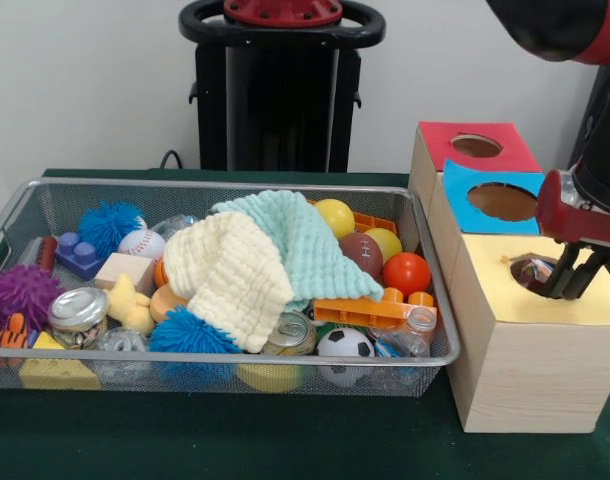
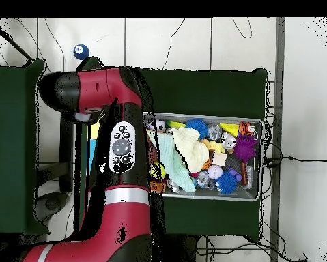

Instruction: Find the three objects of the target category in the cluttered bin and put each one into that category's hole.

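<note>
No text, label or number can be read anywhere.

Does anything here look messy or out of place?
Two waffle cloths, cream and mint, lie rumpled over the toys in the wire bin, hiding what's underneath. The yellow box's hole has a ragged edge.

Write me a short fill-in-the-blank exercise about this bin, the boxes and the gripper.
1. The gripper hangs over the hole in the ___-topped box.
2. In the wire bin, the cream cloth lies partly over the ___ cloth.
3. The soccer ball is black and ___.

Missing words: yellow; mint; white
</note>
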You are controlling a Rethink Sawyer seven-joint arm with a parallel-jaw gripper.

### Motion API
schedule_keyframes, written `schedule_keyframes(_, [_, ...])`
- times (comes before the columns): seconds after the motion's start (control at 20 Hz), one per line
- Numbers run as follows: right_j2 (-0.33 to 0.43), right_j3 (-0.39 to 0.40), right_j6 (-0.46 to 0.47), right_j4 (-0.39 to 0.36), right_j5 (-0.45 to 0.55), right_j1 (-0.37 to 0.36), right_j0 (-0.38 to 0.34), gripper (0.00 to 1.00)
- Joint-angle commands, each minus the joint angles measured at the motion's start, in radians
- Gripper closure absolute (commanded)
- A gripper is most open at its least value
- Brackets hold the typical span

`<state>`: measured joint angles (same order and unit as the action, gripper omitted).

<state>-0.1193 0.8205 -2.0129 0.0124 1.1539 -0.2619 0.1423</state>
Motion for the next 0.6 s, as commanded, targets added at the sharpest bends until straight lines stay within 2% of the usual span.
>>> schedule_keyframes(0.05, [0.009,0.163,-0.106,-0.060,-0.094,0.049,-0.008,1.00])
schedule_keyframes(0.6, [0.047,0.124,-0.089,-0.002,0.071,0.080,-0.035,1.00])
